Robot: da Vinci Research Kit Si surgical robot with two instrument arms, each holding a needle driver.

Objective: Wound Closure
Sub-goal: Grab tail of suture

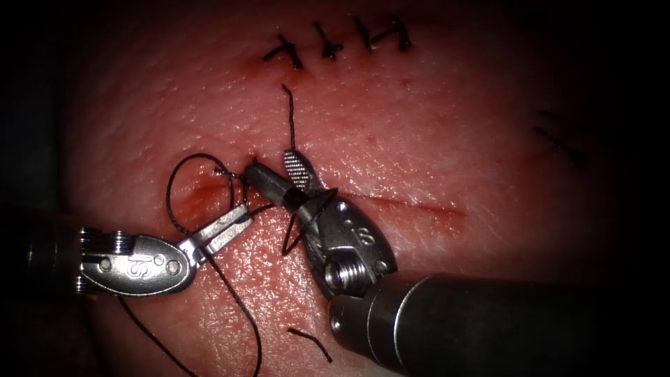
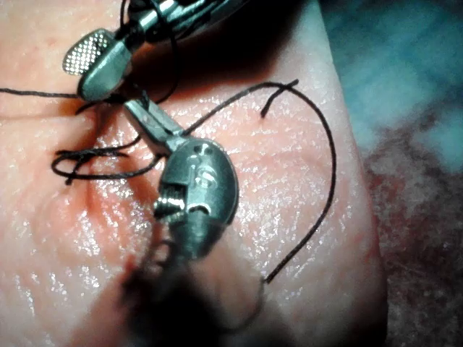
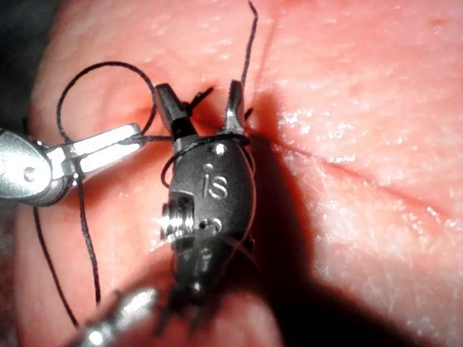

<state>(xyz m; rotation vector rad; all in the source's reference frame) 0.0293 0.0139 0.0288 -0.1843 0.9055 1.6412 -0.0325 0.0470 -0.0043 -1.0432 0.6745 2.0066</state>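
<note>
On the tissue (image 1: pixel 419 139), my right tool (image 1: pixel 271 162) stands with its jaws open at the left end of the cut (image 1: pixel 419 206), holding nothing. Dark thread (image 1: pixel 310 209) is looped around the base of its jaws, also seen in the right wrist view (image 3: pixel 173 155). A free thread tail (image 1: pixel 289 112) runs up from beside the jaws. My left tool (image 1: pixel 243 213) lies left of the cut, shut on the thread just beside the right tool (image 3: pixel 197 90). A thread loop (image 1: pixel 178 188) curls on the left, above the left tool (image 3: pixel 134 134).
Several finished stitches (image 1: pixel 335 42) sit at the far top of the tissue. A long thread strand (image 1: pixel 244 314) trails down toward the near edge. A short cut piece of thread (image 1: pixel 310 342) lies near the right tool's shaft (image 1: pixel 488 321). Red fluid (image 1: pixel 209 199) stains the cut's left end.
</note>
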